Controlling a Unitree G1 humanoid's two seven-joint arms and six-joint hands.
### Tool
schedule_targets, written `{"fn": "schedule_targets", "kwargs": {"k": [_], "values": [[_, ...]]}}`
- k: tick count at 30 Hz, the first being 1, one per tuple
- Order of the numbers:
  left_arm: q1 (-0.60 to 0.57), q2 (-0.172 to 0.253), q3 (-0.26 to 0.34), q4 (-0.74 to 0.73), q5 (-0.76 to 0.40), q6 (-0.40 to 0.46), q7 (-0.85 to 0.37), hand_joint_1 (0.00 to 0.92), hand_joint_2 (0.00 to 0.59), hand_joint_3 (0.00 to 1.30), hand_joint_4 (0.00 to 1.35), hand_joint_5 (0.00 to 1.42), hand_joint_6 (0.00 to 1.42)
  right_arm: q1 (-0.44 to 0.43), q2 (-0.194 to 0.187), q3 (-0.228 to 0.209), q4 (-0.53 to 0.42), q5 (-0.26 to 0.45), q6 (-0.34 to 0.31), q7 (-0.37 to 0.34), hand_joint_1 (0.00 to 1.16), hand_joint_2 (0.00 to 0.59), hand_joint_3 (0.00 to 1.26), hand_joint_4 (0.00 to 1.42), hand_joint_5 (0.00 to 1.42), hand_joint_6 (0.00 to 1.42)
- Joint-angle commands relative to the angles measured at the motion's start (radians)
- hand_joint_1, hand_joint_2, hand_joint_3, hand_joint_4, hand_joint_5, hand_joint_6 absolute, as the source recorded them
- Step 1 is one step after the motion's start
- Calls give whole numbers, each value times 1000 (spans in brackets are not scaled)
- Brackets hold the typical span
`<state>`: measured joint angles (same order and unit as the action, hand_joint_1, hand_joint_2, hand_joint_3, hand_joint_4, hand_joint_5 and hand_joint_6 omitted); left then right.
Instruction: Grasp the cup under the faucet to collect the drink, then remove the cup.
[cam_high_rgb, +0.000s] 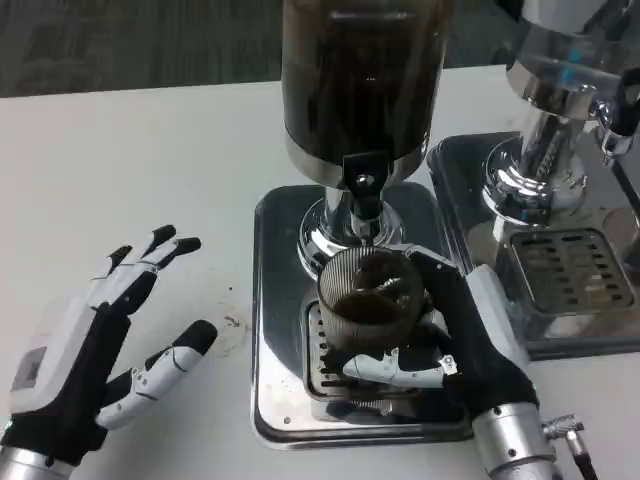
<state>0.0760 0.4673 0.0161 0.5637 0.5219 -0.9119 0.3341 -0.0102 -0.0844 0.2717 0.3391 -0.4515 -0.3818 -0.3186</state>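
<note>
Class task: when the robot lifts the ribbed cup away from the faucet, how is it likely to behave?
The cup looks thin and ribbed, but probably stiff under the right hand. Dark drink inside adds weight and may slosh if tilted.

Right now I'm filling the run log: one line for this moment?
right hand: holds cup under faucet | cup: dark drink inside, on drip tray | left hand: open, above table

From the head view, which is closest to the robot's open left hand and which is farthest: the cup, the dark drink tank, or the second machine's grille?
Measured from the left hand:
1. The cup, on the middle drip tray, held by the right hand.
2. The dark drink tank, up behind the cup.
3. The second machine's grille, far right.
</note>
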Motion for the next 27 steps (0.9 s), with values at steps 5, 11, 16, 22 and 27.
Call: {"fn": "schedule_targets", "kwargs": {"k": [5,11,16,22,27], "values": [[-22,15,-14,21,2,-6,5,0,188,219,0,147,27,47,-2,-17,-71,0,-27,-20,1117,95,580,680,732,841],[-21,19,-20,16,11,-7,6,0,188,219,0,143,26,84,-16,-24,-139,1,-23,5,1116,95,580,690,742,845],[-14,36,-26,-1,22,-3,6,0,185,151,0,122,13,138,-36,-21,-231,-8,-8,45,1116,95,592,690,746,860],[2,100,-42,-69,35,27,-61,0,179,0,0,1,0,178,-54,-28,-316,25,-5,122,1106,101,594,699,746,863],[44,157,-33,-176,47,34,-106,0,179,0,0,0,0,224,-69,-32,-403,40,1,175,1103,102,594,700,746,864]]}}
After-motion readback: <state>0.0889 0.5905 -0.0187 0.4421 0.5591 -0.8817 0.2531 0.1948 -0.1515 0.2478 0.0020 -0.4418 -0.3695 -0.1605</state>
